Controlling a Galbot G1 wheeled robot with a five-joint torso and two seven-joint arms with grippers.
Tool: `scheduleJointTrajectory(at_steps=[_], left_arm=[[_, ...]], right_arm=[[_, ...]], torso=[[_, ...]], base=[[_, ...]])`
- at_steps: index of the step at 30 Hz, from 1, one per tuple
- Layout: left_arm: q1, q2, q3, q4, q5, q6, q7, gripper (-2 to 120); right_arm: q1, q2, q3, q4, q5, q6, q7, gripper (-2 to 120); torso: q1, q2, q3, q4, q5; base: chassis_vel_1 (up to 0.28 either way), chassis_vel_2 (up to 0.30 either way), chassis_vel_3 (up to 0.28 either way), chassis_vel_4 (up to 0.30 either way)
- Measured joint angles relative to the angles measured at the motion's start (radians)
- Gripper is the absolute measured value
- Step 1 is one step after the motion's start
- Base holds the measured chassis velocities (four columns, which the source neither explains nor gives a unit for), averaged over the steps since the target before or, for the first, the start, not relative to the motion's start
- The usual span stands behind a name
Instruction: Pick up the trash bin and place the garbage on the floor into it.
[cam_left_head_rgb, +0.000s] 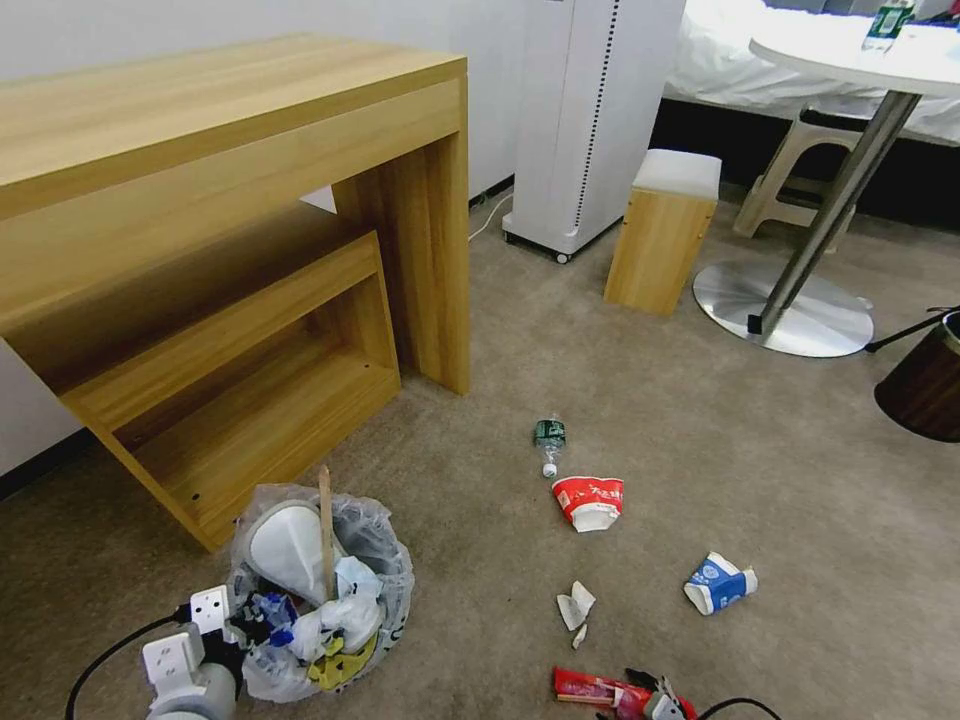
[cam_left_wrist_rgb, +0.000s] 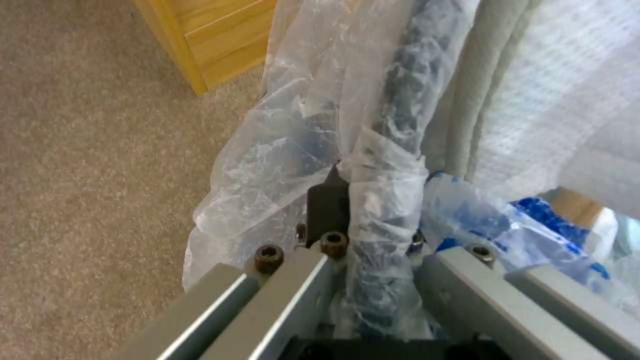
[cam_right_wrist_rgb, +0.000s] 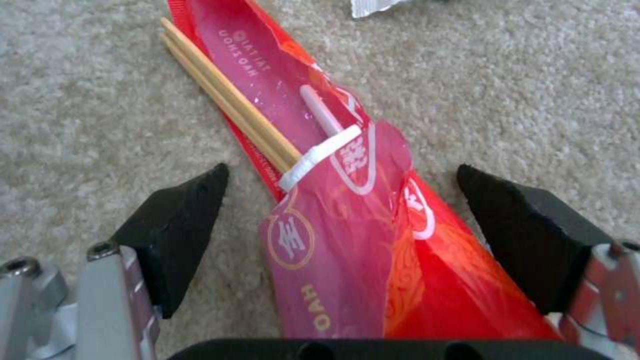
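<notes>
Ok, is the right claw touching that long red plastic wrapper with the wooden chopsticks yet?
Apart. The right wrist view shows the right claw open, carpet visible between each black pad and the long red plastic wrapper lying between them.

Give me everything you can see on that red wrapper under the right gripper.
The red wrapper is a long, glossy plastic sleeve, torn open at one end, printed with white and gold characters. A pair of wooden chopsticks and a pale toothpick-like stick poke out of it, with a white paper band across them. It lies flat on the beige carpet. The right gripper is open and straddles it, pads on either side, not yet touching.
</notes>
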Motion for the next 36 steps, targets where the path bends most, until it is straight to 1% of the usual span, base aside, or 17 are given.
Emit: scheduleJointTrajectory(at_steps=[2, 3, 4, 6, 8, 9, 11, 12, 15, 16, 19, 20, 21, 24, 25, 27, 36], left_arm=[[0.0, 0.003, 0.0, 0.0, 0.0, 0.0, -0.001, 0], [0.0, 0.003, 0.0, 0.0, 0.001, -0.001, -0.001, 0], [0.001, 0.005, 0.0, 0.0, 0.001, -0.002, -0.003, 0], [0.002, 0.006, 0.0, -0.001, 0.001, -0.002, -0.003, 0], [0.002, 0.007, -0.001, -0.003, 0.001, -0.002, -0.003, 0], [0.002, 0.007, -0.001, -0.003, 0.001, -0.002, -0.003, 0], [0.003, 0.007, -0.001, -0.003, 0.003, -0.002, -0.003, 0], [0.003, 0.007, -0.001, -0.003, 0.003, -0.002, -0.003, 0], [0.001, 0.007, -0.001, -0.002, 0.004, -0.004, -0.003, 0], [0.001, 0.007, -0.001, -0.002, 0.004, -0.004, -0.003, 0], [-0.002, 0.014, -0.003, 0.001, 0.003, -0.004, -0.003, 0], [-0.002, 0.014, -0.003, 0.001, 0.003, -0.004, -0.003, 0], [-0.002, 0.016, -0.003, 0.002, 0.003, -0.005, -0.003, 0], [-0.002, 0.019, -0.004, 0.005, 0.001, -0.005, -0.002, 0], [-0.002, 0.019, -0.004, 0.005, 0.001, -0.005, -0.002, 0], [-0.002, 0.02, -0.004, 0.006, 0.001, -0.005, -0.003, 0], [0.005, 0.029, -0.01, -0.002, -0.011, -0.005, -0.012, 0]], right_arm=[[0.005, -0.003, 0.015, 0.002, 0.007, -0.005, 0.025, 84], [0.009, -0.007, 0.021, 0.004, 0.011, -0.008, 0.033, 80], [0.009, -0.007, 0.02, 0.01, 0.015, -0.01, 0.039, 76], [0.009, -0.008, 0.02, 0.014, 0.016, -0.012, 0.039, 73], [0.015, -0.009, 0.017, 0.032, 0.022, -0.02, 0.043, 63], [0.015, -0.009, 0.017, 0.032, 0.022, -0.02, 0.043, 63], [0.024, -0.007, 0.013, 0.036, 0.023, -0.021, 0.045, 53], [0.024, -0.007, 0.013, 0.036, 0.023, -0.021, 0.045, 53], [0.03, -0.007, 0.005, 0.048, 0.026, -0.021, 0.048, 37], [0.03, -0.007, 0.005, 0.048, 0.026, -0.021, 0.048, 37], [0.041, -0.01, -0.007, 0.061, 0.042, -0.026, 0.046, 24], [0.041, -0.01, -0.007, 0.061, 0.042, -0.026, 0.046, 24], [0.046, -0.009, -0.013, 0.062, 0.05, -0.026, 0.046, 20], [0.061, 0.0, -0.023, 0.051, 0.067, -0.025, 0.045, 5], [0.061, 0.0, -0.023, 0.051, 0.067, -0.025, 0.045, 5], [0.071, 0.004, -0.027, 0.044, 0.071, -0.021, 0.038, 0], [0.076, 0.004, -0.005, 0.073, 0.079, 0.001, 0.01, 0]], torso=[[0.0, 0.0, 0.0, -0.0001, -0.0004], [0.0, 0.0, 0.0, 0.0012, -0.0021], [0.0, 0.0, 0.0, 0.0006, -0.003], [0.0, 0.0, 0.0, 0.0001, -0.0026], [0.0, 0.0, 0.0, 0.0, -0.0008], [0.0, 0.0, 0.0, 0.0, -0.0008], [0.0, 0.0, 0.0, 0.0003, -0.0016], [0.0, 0.0, 0.0, 0.0003, -0.0016], [0.0, 0.0, 0.0, 0.0003, -0.0013], [0.0, 0.0, 0.0, 0.0003, -0.0013], [0.0, 0.0, 0.0, 0.0001, -0.0014], [0.0, 0.0, 0.0, 0.0001, -0.0014], [0.0, 0.0, 0.0, 0.0002, -0.0014], [0.0, 0.0, 0.0, 0.0002, -0.0014], [0.0, 0.0, 0.0, 0.0002, -0.0014], [0.0, 0.0, 0.0, 0.0001, -0.0015], [0.0, 0.0, 0.0, 0.0001, -0.0014]], base=[[0.0, 0.0, 0.0, 0.0], [0.0, 0.0, 0.0, 0.0], [0.0, 0.0, 0.0, 0.0], [0.0, 0.0, 0.0, 0.0], [0.0, 0.0, 0.0, 0.0], [0.0, 0.0, 0.0, 0.0], [0.0, 0.0, 0.0, 0.0], [0.0, 0.0, 0.0, 0.0], [0.0, 0.0, 0.0, 0.0], [0.0, 0.0, 0.0, 0.0], [0.0, 0.0, 0.0, 0.0], [0.0, 0.0, 0.0, 0.0], [0.0, 0.0, 0.0, 0.0], [0.0, 0.0, 0.0, 0.0], [0.0, 0.0, 0.0, 0.0], [0.0, 0.0, 0.0, 0.0], [0.0, 0.0, 0.0, 0.0]])
